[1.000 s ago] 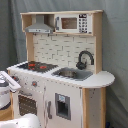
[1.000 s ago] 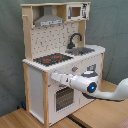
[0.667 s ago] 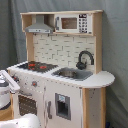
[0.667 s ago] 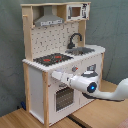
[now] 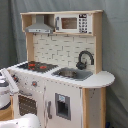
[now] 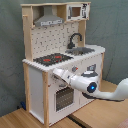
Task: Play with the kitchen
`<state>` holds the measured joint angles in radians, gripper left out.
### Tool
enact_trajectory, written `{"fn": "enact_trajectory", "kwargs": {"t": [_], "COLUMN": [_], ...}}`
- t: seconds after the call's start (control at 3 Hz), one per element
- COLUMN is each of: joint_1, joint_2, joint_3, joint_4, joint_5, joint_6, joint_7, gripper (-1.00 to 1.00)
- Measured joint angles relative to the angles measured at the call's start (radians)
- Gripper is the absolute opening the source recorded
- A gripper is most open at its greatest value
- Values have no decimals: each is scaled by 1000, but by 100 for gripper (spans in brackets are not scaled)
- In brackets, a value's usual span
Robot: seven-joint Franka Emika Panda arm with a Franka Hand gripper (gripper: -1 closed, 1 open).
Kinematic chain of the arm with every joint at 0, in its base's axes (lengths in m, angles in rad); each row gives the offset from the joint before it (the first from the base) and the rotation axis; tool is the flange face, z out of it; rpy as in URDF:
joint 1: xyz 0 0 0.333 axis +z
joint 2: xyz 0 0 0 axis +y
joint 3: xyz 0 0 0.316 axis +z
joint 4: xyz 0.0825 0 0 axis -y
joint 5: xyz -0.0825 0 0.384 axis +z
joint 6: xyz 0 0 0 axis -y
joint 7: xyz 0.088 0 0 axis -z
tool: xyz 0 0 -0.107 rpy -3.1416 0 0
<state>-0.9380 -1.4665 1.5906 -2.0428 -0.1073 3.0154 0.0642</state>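
One boxy white-and-wood kitchen [image 5: 60,75] [image 6: 60,60], curved faucet [image 5: 85,59].

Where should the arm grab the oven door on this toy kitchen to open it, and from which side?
Judging by the second exterior view, grip the horizontal bar handle above the oven door's window, coming straight at the kitchen's front. The bar seems to stand off the panel, and the gripper is already close.

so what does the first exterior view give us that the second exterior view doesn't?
Only the first exterior view: the cupboard door with a dark panel under the sink.

Only the second exterior view: the arm stretched across the toy kitchen's front by the knobs, the oven window below it, and the wooden floor.

Both: stovetop, faucet, sink, grey hood and microwave.
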Motion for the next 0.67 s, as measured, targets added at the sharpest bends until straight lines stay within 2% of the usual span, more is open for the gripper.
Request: {"fn": "enact_trajectory", "kwargs": {"t": [0.67], "joint_1": [0], "joint_2": [0], "joint_3": [0], "joint_4": [1], "joint_5": [7], "joint_6": [1], "joint_7": [229], "gripper": [-100]}}
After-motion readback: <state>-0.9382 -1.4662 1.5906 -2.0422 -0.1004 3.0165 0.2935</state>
